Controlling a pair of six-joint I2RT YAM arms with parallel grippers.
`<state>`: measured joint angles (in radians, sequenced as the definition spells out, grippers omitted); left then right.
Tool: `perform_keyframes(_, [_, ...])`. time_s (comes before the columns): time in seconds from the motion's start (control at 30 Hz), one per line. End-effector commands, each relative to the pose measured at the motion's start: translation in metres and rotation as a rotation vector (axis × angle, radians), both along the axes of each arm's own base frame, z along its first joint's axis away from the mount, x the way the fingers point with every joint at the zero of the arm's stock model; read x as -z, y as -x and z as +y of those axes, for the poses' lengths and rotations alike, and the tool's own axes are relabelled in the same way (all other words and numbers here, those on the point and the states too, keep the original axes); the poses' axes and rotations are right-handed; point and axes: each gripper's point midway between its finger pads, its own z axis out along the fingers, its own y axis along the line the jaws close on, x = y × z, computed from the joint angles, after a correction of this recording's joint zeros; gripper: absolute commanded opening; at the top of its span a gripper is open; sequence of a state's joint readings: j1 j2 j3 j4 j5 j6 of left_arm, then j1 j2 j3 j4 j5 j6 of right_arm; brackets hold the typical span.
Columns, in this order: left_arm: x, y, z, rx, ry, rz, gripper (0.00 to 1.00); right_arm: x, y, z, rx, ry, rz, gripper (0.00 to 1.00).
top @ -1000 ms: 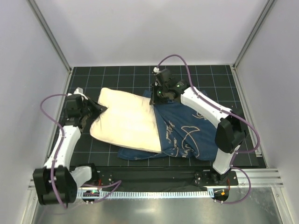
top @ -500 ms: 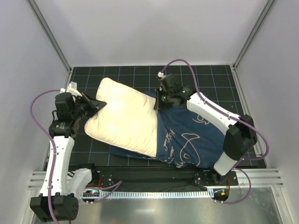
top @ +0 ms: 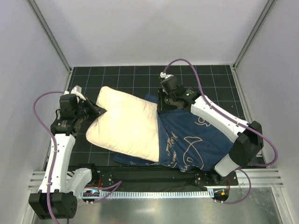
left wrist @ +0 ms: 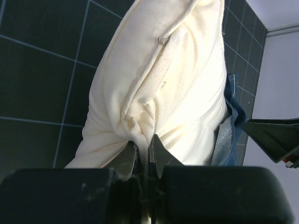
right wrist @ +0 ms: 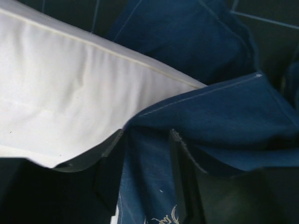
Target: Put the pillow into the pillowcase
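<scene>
The cream-white pillow (top: 126,123) is held up off the mat at its left end, its right end inside the navy pillowcase (top: 201,135). My left gripper (top: 99,110) is shut on a pinched fold at the pillow's left edge; in the left wrist view the gripper (left wrist: 144,144) has its jaws closed on the bunched pillow (left wrist: 163,84). My right gripper (top: 161,106) is at the far edge of the case's opening. In the right wrist view the gripper (right wrist: 147,144) has a fold of pillowcase (right wrist: 210,107) loose between its parted jaws, beside the pillow (right wrist: 60,107).
A black gridded mat (top: 121,74) covers the floor, boxed in by white walls on three sides. An aluminium rail (top: 252,175) runs along the near edge. The right arm's link (top: 219,119) lies over the pillowcase.
The left arm lifted the pillow's left end higher. The right gripper moved right and nearer with the case's edge. The pillow's right end still sits inside the case.
</scene>
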<state>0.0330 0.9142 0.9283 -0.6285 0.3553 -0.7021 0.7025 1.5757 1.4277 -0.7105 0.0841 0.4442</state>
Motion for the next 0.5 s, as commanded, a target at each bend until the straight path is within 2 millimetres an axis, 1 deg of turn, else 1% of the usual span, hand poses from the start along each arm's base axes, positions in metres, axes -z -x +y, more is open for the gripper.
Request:
perform_keyframes(0.0, [-0.01, 0.005, -0.003, 0.045, -0.029, -0.03, 0.0, -0.032, -0.019, -0.039, 0.14, 0.126, -0.14, 0.54])
perform_keyframes(0.07, [-0.009, 0.005, -0.003, 0.048, -0.039, -0.032, 0.0, -0.038, -0.024, -0.047, 0.162, 0.174, -0.157, 0.56])
perform_keyframes(0.1, [-0.007, 0.005, -0.002, 0.045, -0.041, -0.028, 0.0, -0.033, -0.028, -0.049, 0.167, 0.207, -0.153, 0.58])
perform_keyframes(0.13, [-0.007, 0.006, -0.002, 0.047, -0.044, -0.029, 0.0, -0.037, -0.03, -0.048, 0.159, 0.216, -0.154, 0.59])
perform_keyframes(0.17, [-0.008, 0.006, -0.001, 0.048, -0.046, -0.031, 0.0, -0.036, -0.032, -0.045, 0.151, 0.226, -0.148, 0.6])
perform_keyframes(0.2, [-0.007, 0.006, -0.001, 0.049, -0.047, -0.03, 0.0, -0.029, -0.034, -0.042, 0.138, 0.239, -0.13, 0.61])
perform_keyframes(0.23, [-0.008, 0.006, -0.002, 0.051, -0.048, -0.031, 0.0, -0.032, -0.035, -0.037, 0.128, 0.24, -0.13, 0.64])
perform_keyframes(0.27, [-0.008, 0.006, -0.002, 0.052, -0.05, -0.031, 0.0, -0.032, -0.036, -0.034, 0.115, 0.247, -0.132, 0.64])
perform_keyframes(0.4, [-0.006, 0.007, -0.002, 0.059, -0.052, -0.029, 0.0, -0.029, -0.037, -0.011, 0.058, 0.233, -0.133, 0.68])
perform_keyframes(0.47, [-0.005, 0.007, -0.002, 0.062, -0.052, -0.026, 0.0, -0.024, -0.037, -0.001, 0.032, 0.233, -0.129, 0.71])
